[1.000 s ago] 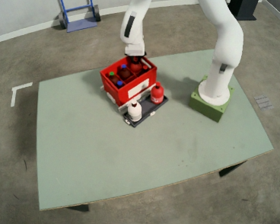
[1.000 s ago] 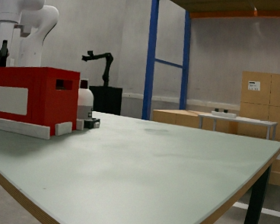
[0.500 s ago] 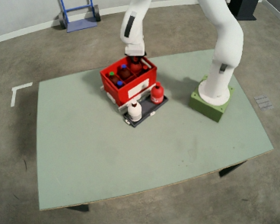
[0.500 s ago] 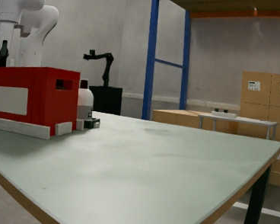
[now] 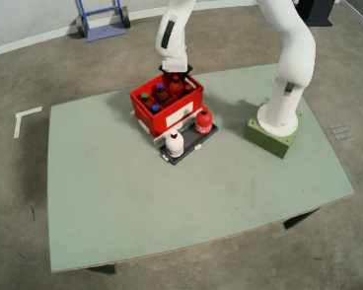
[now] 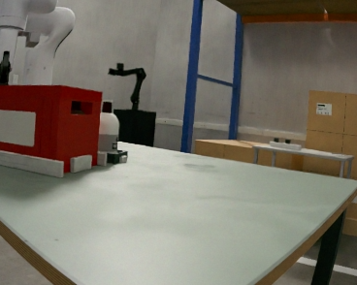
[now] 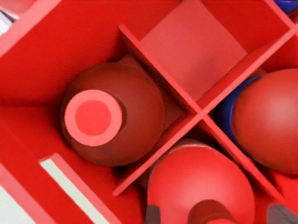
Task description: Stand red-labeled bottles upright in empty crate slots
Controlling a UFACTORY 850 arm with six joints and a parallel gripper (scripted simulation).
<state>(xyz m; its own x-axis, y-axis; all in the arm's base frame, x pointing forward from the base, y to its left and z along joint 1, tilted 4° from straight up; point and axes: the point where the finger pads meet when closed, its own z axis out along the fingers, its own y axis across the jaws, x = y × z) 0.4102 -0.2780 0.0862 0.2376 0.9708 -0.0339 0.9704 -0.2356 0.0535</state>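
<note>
Table (image 5: 136,212): you have the crate and the tray set side by side near its far middle, with the arm's base to the right of them.
Crate (image 5: 173,115): it sits flat, touching the tray's back edge. Most slots hold bottles; the wrist view shows you one bare slot (image 7: 192,47) at the top.
Tray (image 5: 187,145): a red bottle (image 5: 203,121) still stands on it at the right end, a white bottle (image 5: 174,143) at the left. I judge the red one to be your next pick.
Placed bottle (image 7: 200,192): it stands upright in its slot at the crate's back edge, straight under the wrist, long axis vertical.
Gripper (image 5: 175,69): it hangs over that back slot with the fingers parted about two thirds, and it holds nothing. One fingertip (image 7: 282,214) shows at the wrist view's lower right, apart from the cap.
Key relation: the red bottle on the tray lies across the crate from the gripper, on the near right side, axis upright.
Next move, as I judge it: lift straight up until you're above the crate walls, then cross over the crate to the tray.
Risk: any sideways drift before you're above the neck could tip the placed bottle or push the crate.
</note>
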